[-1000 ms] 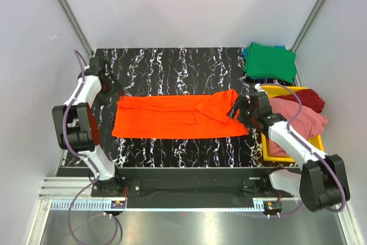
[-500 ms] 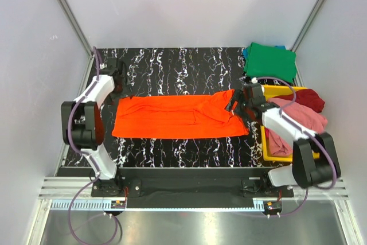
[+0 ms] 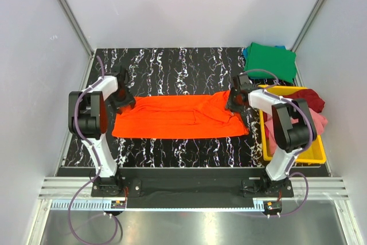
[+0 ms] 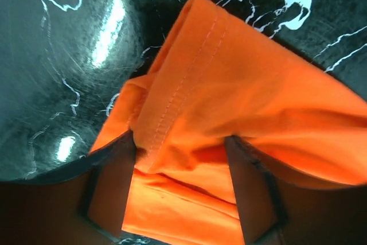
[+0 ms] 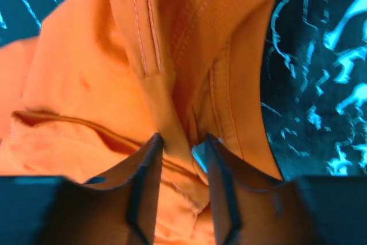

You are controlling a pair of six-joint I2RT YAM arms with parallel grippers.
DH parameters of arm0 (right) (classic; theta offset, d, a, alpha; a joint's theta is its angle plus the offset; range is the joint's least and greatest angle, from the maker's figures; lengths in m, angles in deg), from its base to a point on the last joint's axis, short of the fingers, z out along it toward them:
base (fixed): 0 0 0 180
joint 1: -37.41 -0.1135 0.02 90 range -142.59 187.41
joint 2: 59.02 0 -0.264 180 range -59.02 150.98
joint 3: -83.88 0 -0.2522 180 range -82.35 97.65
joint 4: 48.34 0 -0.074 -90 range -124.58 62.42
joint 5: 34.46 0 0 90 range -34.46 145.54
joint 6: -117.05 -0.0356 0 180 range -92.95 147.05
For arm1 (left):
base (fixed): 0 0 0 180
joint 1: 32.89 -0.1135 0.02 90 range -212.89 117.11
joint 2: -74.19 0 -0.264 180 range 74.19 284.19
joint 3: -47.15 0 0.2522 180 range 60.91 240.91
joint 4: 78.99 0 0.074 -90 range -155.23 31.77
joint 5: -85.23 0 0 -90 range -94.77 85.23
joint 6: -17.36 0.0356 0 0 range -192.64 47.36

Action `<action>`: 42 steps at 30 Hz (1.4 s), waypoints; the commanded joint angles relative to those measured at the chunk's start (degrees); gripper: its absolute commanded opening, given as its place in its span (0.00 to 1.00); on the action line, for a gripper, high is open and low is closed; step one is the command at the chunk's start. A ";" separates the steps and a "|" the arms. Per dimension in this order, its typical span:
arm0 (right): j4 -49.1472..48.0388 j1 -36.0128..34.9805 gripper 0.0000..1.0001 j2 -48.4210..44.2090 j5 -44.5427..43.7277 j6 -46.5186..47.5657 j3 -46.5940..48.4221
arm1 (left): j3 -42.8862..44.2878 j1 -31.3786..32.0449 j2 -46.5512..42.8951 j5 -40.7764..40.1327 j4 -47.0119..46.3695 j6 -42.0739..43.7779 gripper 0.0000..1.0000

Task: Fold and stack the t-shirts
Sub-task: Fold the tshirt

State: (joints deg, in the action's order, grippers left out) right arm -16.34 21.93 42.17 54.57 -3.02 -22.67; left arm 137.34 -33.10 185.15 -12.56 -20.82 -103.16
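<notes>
The orange t-shirt [image 3: 178, 117] lies as a long folded strip across the black marbled table [image 3: 172, 64]. My left gripper [image 3: 124, 98] is down at its far left corner. In the left wrist view the jaws [image 4: 180, 167] stand apart astride the bunched hem of the orange t-shirt [image 4: 241, 101], with cloth filling the gap. My right gripper [image 3: 234, 100] sits at the far right corner by the collar. In the right wrist view its narrow jaws [image 5: 180, 159] are closing around a raised fold of the orange t-shirt [image 5: 86, 84].
A folded green t-shirt [image 3: 269, 61] rests at the back right on a blue one [image 3: 280, 47]. A yellow tray [image 3: 293, 159] at the right edge holds a dark red t-shirt [image 3: 311, 99] and a pink one [image 3: 314, 122]. White walls close in both sides.
Both arms have swung in from the sides onto the shirt's far corners. Both pairs of jaws have narrowed around the cloth, the right more than the left.
</notes>
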 commanded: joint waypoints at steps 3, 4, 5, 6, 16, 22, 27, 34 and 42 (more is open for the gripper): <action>2.77 -0.33 0.23 5.25 -0.17 2.12 3.60 | -2.59 -0.06 -0.83 0.94 -1.86 -3.40 0.42; 3.11 -0.25 0.18 6.29 -0.17 2.12 4.38 | -4.60 -0.06 -2.05 1.02 -2.47 -4.10 0.35; 3.47 -0.25 0.14 7.00 -0.17 2.20 6.22 | -5.57 -0.06 -2.50 1.20 -3.78 -4.37 0.20; 4.08 0.01 0.06 8.31 -0.08 2.38 8.50 | -7.24 -0.06 -3.11 1.64 -4.58 -4.80 0.08; 11.80 0.81 0.00 24.38 0.80 5.45 32.75 | -19.35 -0.06 -9.79 11.20 -10.11 -8.67 0.00; 20.58 -0.07 0.00 39.77 4.22 4.93 56.65 | -31.49 5.03 -17.26 20.70 -17.23 -15.86 0.00; 27.71 -1.65 0.00 53.72 6.15 5.28 81.69 | -36.07 17.13 -21.48 22.72 -19.78 -22.37 0.00; 26.17 -3.06 0.00 64.14 14.86 7.04 99.25 | -41.89 37.10 -19.74 25.72 -33.92 -38.97 0.00; 19.74 -3.85 0.00 67.03 17.58 5.03 101.42 | -29.94 52.75 -8.56 30.02 -36.67 -46.28 0.10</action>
State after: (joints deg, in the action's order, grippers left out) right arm 5.45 18.54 105.79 70.20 2.95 76.91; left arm 106.65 16.16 173.55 17.27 -61.43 -145.26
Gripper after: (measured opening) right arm 0.012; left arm 0.061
